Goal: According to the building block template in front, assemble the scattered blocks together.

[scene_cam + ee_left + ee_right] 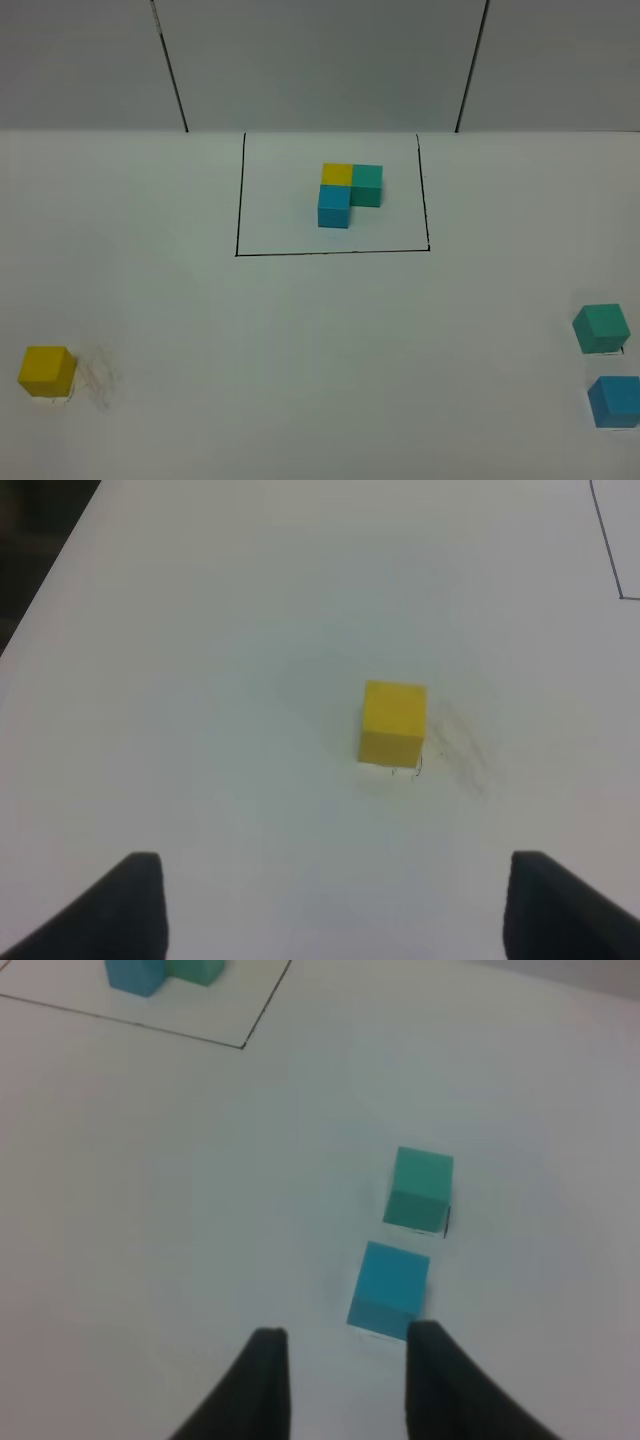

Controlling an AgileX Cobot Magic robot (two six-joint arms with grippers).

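Note:
The building block template stands inside a black-lined rectangle (330, 252) at the far middle: a yellow cube (337, 174), a teal-green cube (367, 185) and a sky-blue cube (334, 207) in an L. The scattered yellow block (46, 371) lies at the near left. The scattered teal-green block (601, 328) and sky-blue block (614, 401) lie at the near right, apart. Neither gripper shows in the high view. My left gripper (335, 910) is open wide and empty, short of the yellow block (393, 723). My right gripper (348, 1380) is open and empty, just short of the sky-blue block (390, 1290); the teal-green block (420, 1190) lies beyond.
The white table (300, 380) ends at a grey back wall (320, 60). Faint scuff marks (100, 380) lie beside the yellow block. The table's left edge (50, 590) shows in the left wrist view. The template's corner (160, 972) shows in the right wrist view.

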